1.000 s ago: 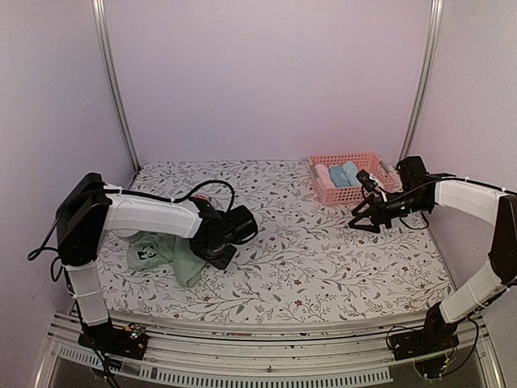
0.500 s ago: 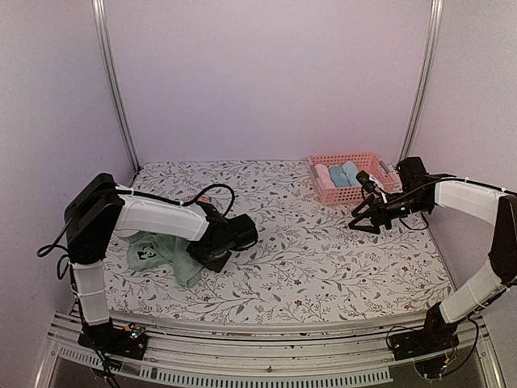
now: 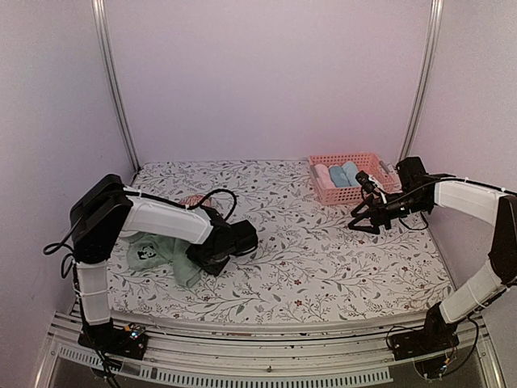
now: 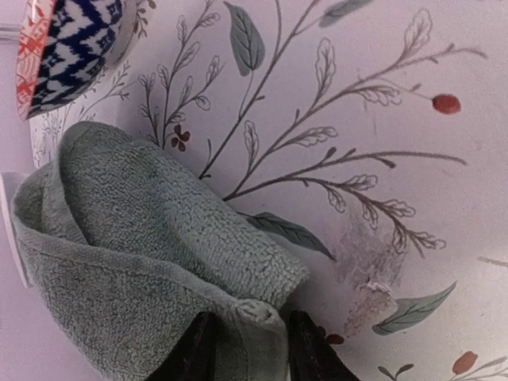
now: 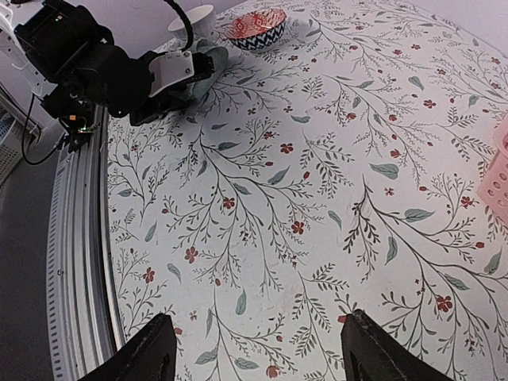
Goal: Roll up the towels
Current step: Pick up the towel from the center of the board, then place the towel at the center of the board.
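A crumpled light-green towel (image 3: pixel 166 255) lies at the left of the floral table. My left gripper (image 3: pixel 198 265) is low on the table at the towel's right edge. In the left wrist view the gripper (image 4: pixel 248 353) is closing on a folded corner of the green towel (image 4: pixel 151 254). My right gripper (image 3: pixel 361 223) hangs over the right side of the table, far from the towel. In the right wrist view it (image 5: pixel 258 349) is open wide and empty. The towel shows there far off (image 5: pixel 208 67).
A pink basket (image 3: pixel 349 177) at the back right holds several rolled towels, pink and blue. A red and blue patterned bowl (image 4: pixel 67 44) stands behind the green towel, also seen in the right wrist view (image 5: pixel 255 26). A black cable runs over the left arm.
My left gripper has drawn back a little to the left toward the towel, and the arm's elbow has shifted right. The right arm has not moved.
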Controlling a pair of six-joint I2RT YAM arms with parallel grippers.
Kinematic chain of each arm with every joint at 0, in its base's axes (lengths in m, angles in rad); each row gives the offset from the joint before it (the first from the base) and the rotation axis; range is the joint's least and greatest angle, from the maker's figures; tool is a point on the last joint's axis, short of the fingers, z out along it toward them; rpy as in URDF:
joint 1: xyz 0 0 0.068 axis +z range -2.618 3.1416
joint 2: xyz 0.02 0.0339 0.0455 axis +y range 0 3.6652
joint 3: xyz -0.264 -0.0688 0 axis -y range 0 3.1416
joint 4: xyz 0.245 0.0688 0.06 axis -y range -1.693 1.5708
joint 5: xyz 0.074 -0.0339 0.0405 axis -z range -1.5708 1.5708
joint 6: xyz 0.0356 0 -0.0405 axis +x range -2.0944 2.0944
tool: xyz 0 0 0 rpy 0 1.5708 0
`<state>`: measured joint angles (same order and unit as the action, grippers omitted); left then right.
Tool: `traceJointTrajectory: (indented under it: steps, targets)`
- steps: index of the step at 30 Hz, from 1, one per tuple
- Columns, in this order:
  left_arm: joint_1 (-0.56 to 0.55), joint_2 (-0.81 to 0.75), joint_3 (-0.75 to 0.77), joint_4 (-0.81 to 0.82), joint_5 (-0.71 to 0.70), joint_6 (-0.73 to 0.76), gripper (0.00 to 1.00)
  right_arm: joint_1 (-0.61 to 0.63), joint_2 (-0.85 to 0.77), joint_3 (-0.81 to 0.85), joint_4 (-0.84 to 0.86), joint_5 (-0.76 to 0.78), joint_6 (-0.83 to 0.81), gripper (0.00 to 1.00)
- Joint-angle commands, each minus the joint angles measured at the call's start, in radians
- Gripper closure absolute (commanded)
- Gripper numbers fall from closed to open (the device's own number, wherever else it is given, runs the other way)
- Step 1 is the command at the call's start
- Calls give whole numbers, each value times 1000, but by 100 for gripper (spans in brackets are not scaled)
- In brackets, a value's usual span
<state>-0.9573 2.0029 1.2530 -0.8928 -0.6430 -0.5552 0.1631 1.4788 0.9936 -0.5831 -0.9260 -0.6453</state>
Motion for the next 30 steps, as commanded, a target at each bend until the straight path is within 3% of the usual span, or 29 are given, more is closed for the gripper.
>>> traceJointTrajectory:
  steps: [1, 6, 9, 13, 15, 20, 22, 25, 30]
  targets:
    - [-6, 40, -9, -47, -26, -31, 70, 7, 2, 2, -9, -18, -11, 27]
    - [-25, 4, 54, -112, -92, -49, 87, 7, 2, 5, -10, -20, -12, 27]
    - [-44, -71, 168, -164, -105, -23, 92, 7, 0, 8, -13, -25, -9, 28]
    - [-91, -168, 372, -90, -70, 133, 97, 7, -5, 31, -17, -18, 6, 30]
    - [-117, -203, 477, 16, -7, 225, 100, 6, -10, 51, -18, 3, 15, 32]
    - [-188, -248, 605, 383, 407, 454, 100, -68, -24, 125, -23, 4, 75, 34]
    - [-224, -252, 620, 487, 535, 493, 100, -112, -29, 149, -32, -15, 93, 34]
    - [-222, -230, 605, 496, 556, 495, 100, -134, -62, 150, -39, 22, 99, 34]
    - [-170, -179, 354, 432, 504, 546, 100, -135, -130, 73, -23, 102, 67, 33]
